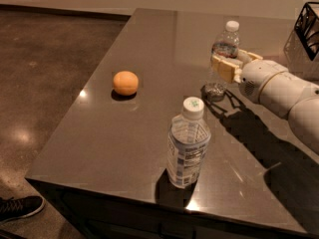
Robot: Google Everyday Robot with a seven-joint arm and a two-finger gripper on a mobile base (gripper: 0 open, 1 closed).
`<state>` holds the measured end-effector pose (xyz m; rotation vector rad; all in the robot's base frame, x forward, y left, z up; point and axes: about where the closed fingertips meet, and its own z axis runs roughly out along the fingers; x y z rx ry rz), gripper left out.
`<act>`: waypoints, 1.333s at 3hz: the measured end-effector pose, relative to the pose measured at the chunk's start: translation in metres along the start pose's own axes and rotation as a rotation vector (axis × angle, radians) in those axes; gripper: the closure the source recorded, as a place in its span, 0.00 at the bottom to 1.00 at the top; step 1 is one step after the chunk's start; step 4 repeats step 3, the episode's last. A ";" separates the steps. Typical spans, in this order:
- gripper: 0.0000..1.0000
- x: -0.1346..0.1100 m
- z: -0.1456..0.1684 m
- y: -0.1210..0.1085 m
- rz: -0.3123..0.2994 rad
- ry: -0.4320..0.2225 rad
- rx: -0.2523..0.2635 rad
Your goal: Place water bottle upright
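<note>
While fingers (225,67) clamp the upright water bottle (225,46) at right, wider bottle (187,151) and orange (125,82) sit apart.

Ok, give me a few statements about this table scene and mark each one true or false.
1. The water bottle stands upright with its base on the table. True.
2. The gripper holds the wider bottle. False: it is shut on the slim water bottle, at the right of the camera view. The wider bottle stands free near the front edge.
3. The orange lies on the table apart from both bottles. True.
4. The wider bottle lies on its side. False: it stands upright, cap on top.
</note>
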<state>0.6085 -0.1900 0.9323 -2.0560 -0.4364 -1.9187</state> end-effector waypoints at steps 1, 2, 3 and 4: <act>0.05 -0.003 0.001 -0.001 -0.003 0.001 -0.001; 0.00 -0.002 0.002 -0.002 -0.003 0.001 0.000; 0.00 -0.002 0.002 -0.002 -0.004 0.001 0.000; 0.00 -0.002 0.002 -0.002 -0.004 0.001 0.000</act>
